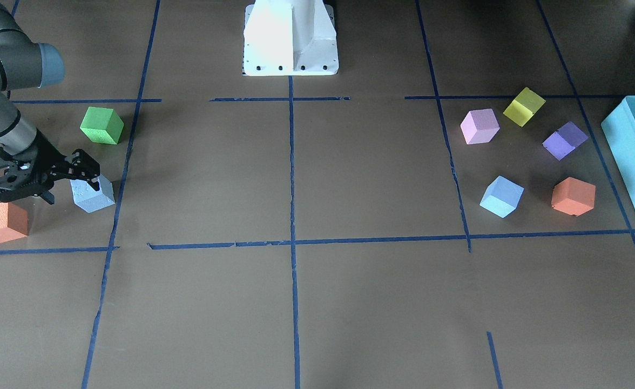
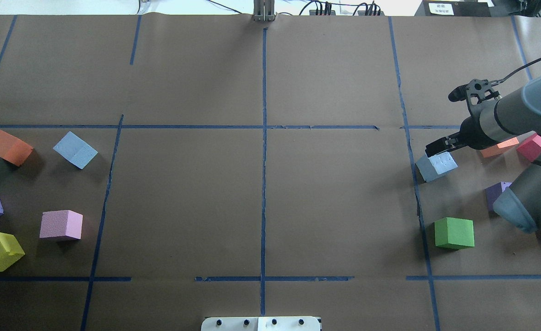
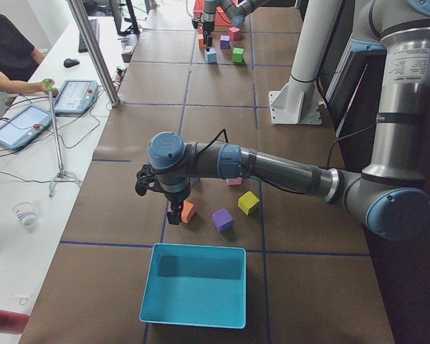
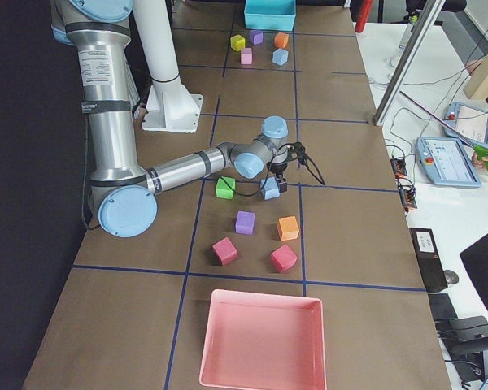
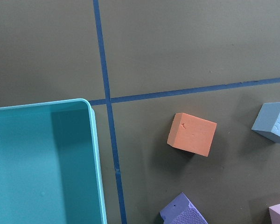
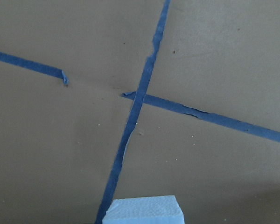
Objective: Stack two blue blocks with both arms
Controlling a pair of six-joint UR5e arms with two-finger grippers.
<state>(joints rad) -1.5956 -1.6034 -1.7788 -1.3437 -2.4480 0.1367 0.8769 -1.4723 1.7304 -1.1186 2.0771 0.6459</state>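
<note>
1. The right gripper (image 1: pixel 89 177) sits at the top edge of one blue block (image 1: pixel 94 195), at the left of the front-facing view. Its jaws are wide open, and they do not clamp the block.
2. The left gripper (image 3: pixel 173 212) hangs over the coloured cubes (image 3: pixel 223 218) mid-frame in the left side view. How far open it is cannot be judged.
3. The second blue block (image 1: pixel 501 196) lies at the right, well apart from the first.
4. Nothing is stacked yet. By my reading, carrying and stacking both remain.
</note>
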